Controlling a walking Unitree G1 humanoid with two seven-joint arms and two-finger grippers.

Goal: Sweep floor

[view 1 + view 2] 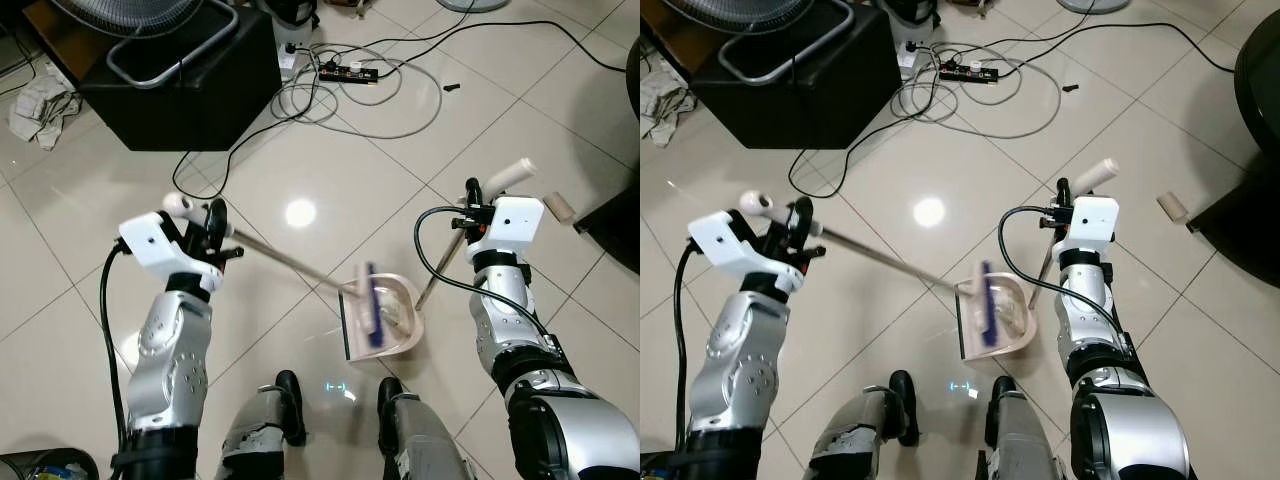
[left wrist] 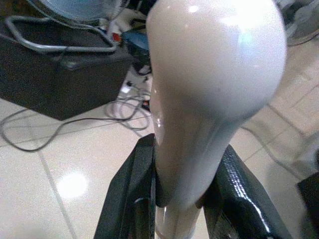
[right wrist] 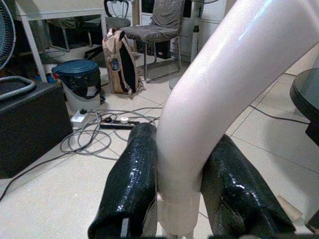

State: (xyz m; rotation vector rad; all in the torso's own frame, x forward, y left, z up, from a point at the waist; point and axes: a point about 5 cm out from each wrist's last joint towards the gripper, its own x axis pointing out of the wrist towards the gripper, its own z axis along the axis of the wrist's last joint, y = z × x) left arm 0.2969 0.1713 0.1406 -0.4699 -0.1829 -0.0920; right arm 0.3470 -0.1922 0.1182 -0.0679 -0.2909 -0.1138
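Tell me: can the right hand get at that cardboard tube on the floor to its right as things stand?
Probably not: the right hand is shut on the dustpan handle, so it has no free grip. The tube lies on open tile beside it, otherwise unobstructed.

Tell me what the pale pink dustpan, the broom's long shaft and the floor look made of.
Pale pink dustpan: likely moulded plastic, smooth and matte. Broom's long shaft: seemingly metal, thin with a grey sheen. Floor: glossy ceramic-looking tiles, with grout lines and a lamp reflection.
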